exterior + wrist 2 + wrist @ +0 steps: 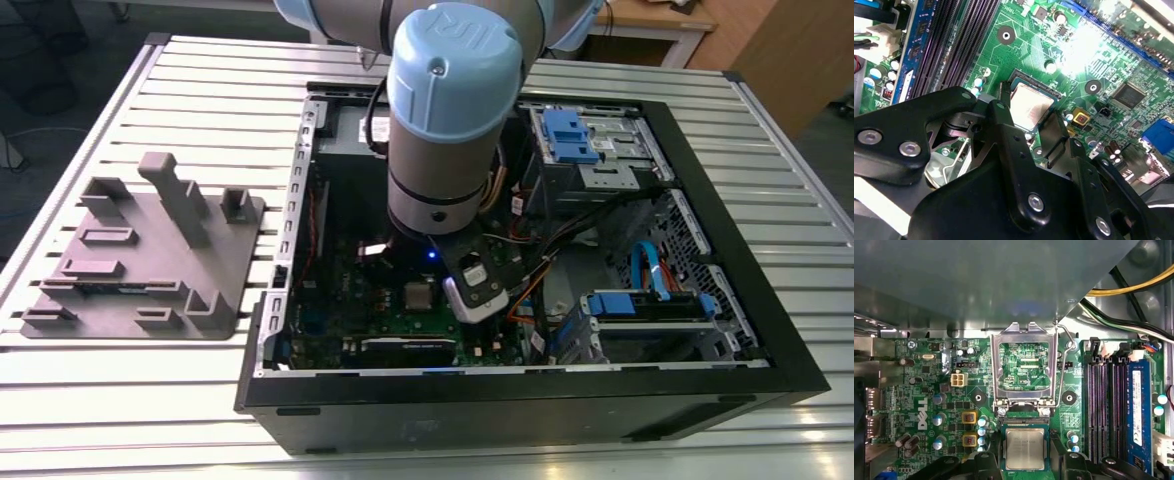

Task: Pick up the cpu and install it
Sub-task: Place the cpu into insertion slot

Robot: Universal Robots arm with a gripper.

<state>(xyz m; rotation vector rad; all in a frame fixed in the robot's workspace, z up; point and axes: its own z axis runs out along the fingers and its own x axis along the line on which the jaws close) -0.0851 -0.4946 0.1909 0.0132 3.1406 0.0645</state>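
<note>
CPU (1025, 449), silver top up, is lying flat in the socket of the green motherboard (929, 385) inside the open computer case (534, 405), which is sitting on the slatted metal worktop (134, 420) beside a grey plastic fixture (147, 270). The arm's black hand (1030, 120) is hanging low over the board and straddling the chip in both wrist views, though whether it is gripping the chip cannot be told. The silver socket frame (995, 370) is standing swung open just beside the chip, with the dark memory slots (1096, 410) lying near.
</note>
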